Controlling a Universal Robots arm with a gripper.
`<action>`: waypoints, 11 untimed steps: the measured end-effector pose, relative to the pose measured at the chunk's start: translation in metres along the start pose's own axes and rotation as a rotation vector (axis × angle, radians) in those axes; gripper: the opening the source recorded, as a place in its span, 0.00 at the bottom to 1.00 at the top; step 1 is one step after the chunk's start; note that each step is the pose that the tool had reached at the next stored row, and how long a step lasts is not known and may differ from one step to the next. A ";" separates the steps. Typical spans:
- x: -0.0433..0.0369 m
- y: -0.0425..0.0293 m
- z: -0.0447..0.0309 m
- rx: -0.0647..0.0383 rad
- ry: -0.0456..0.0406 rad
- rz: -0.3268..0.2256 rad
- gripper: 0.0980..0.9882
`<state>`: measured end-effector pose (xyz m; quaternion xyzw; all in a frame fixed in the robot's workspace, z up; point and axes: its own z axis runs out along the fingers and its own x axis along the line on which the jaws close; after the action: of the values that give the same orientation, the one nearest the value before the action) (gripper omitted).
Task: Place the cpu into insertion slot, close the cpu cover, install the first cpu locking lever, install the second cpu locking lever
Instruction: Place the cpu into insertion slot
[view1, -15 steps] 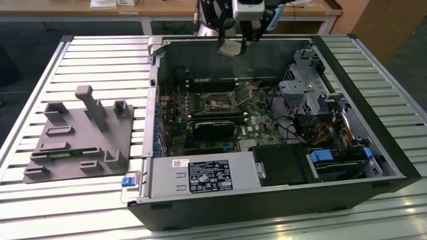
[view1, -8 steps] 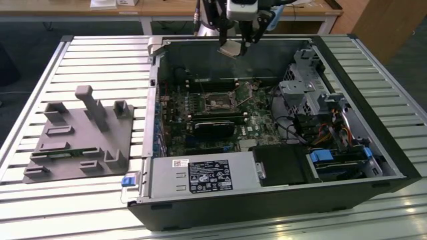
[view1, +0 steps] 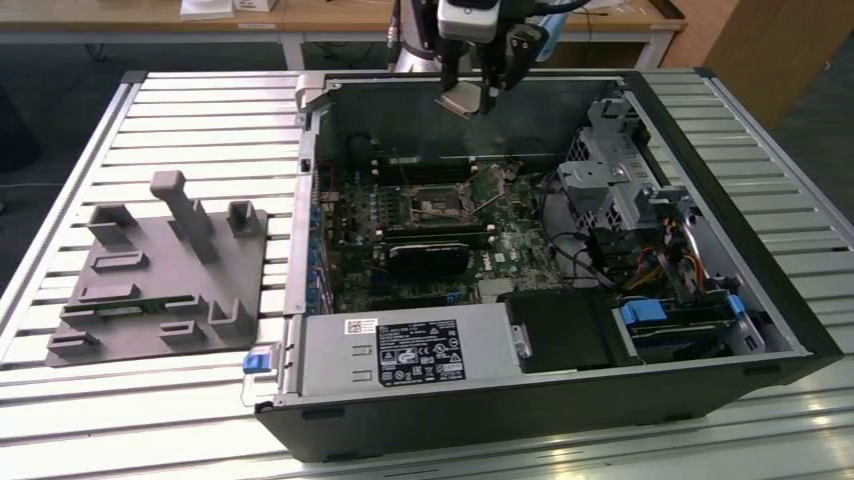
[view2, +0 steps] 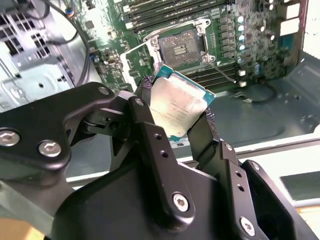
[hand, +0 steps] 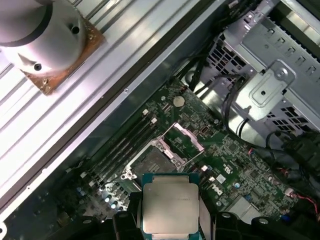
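My gripper hangs above the far wall of the open computer case, shut on the cpu. In both wrist views the silver-topped, green-edged cpu sits between the black fingers, gripped by two opposite edges. The insertion slot lies bare on the green motherboard, well below and apart from the chip. The cpu cover is swung open beside the slot. A thin wire lever sticks out from the socket's side.
Long memory slots run beside the socket and a black graphics card lies on its near side. A drive cage with cables fills the exterior view's right, a power supply the front. A grey fixture block stands outside the case.
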<state>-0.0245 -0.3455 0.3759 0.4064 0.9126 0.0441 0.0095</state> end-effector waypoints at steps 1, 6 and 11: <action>0.0000 0.0000 0.0003 0.000 -0.0015 0.017 0.50; 0.0000 -0.0002 0.0024 -0.002 -0.0095 0.107 0.50; -0.0001 -0.0004 0.0042 -0.004 -0.0175 0.197 0.50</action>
<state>-0.0245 -0.3455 0.3716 0.4944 0.8681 0.0429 0.0138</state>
